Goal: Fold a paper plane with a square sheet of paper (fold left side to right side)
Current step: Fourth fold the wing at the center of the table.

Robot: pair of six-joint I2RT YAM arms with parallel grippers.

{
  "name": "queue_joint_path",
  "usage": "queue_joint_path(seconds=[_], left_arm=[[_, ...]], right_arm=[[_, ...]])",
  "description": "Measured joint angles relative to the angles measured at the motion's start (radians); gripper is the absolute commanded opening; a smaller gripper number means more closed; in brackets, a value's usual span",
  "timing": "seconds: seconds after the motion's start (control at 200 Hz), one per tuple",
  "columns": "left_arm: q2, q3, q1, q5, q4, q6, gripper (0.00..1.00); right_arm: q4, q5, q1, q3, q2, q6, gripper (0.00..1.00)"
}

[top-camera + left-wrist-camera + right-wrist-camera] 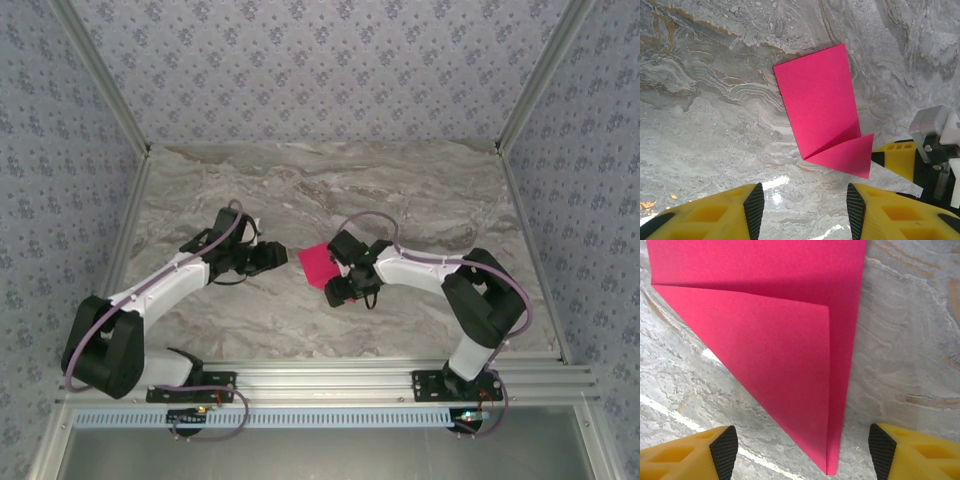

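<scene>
In the overhead view, most of my right claw (pixel 340 270) is a dark lump over the right edge of the sheet of paper (pixel 318 264). I cannot make out its fingertips there, nor how much paper it covers. My left claw (pixel 272 258) is just left of the sheet, and its tips are equally hard to read. The sheet lies near the middle of the marble desk (pixel 400 200), between the two claws.

In my right wrist view the top edge of the frame cuts off the sheet of paper (pixel 765 340), so its far end is out of sight. It narrows to a sharp point at the lower middle, and its long axis runs from the top of the frame down to that tip. A folded flap lies on it, with one crease slanting in from the upper left. My right claw (pixel 803 455) is spread wide, and the tip sits between the black pads (pixel 724 450). I cannot tell whether the tip is touching them.

In my left wrist view the sheet of paper (pixel 817 107) is a long folded strip. It runs from the upper middle towards the lower right, and a triangular flap points right at its lower end. My left claw (pixel 805 212) gapes with bare desk (pixel 705 100) between its pads (pixel 754 210), clear of the paper. Its fingers are cut off by the bottom edge. At the right edge, a yellow finger (pixel 897 157) of my other claw pokes in beside the flap.
</scene>
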Motion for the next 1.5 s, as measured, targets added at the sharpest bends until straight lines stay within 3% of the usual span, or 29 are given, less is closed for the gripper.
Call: queue_joint_path(seconds=[0.38,0.59,0.745,0.929,1.209,1.504], left_arm=[[-0.002,-0.004,0.000,0.001,-0.003,-0.001,0.51],[0.000,-0.034,0.000,0.047,0.017,-0.026,0.50],[0.029,-0.069,0.000,0.106,0.098,-0.078,0.51],[0.118,-0.092,-0.028,0.149,0.215,-0.155,0.51],[0.204,-0.091,-0.087,0.149,0.292,-0.214,0.53],[0.238,-0.076,-0.107,0.137,0.290,-0.218,0.53]], right_arm=[[-0.007,0.021,0.098,0.009,0.009,0.061,0.72],[-0.006,0.014,0.102,0.009,0.006,0.076,0.73],[0.006,-0.042,0.053,-0.003,-0.058,0.073,0.74],[0.080,-0.142,-0.100,-0.036,-0.156,0.020,0.71],[0.181,-0.270,-0.160,-0.035,-0.051,-0.076,0.53],[0.203,-0.315,-0.194,-0.033,0.023,-0.117,0.30]])
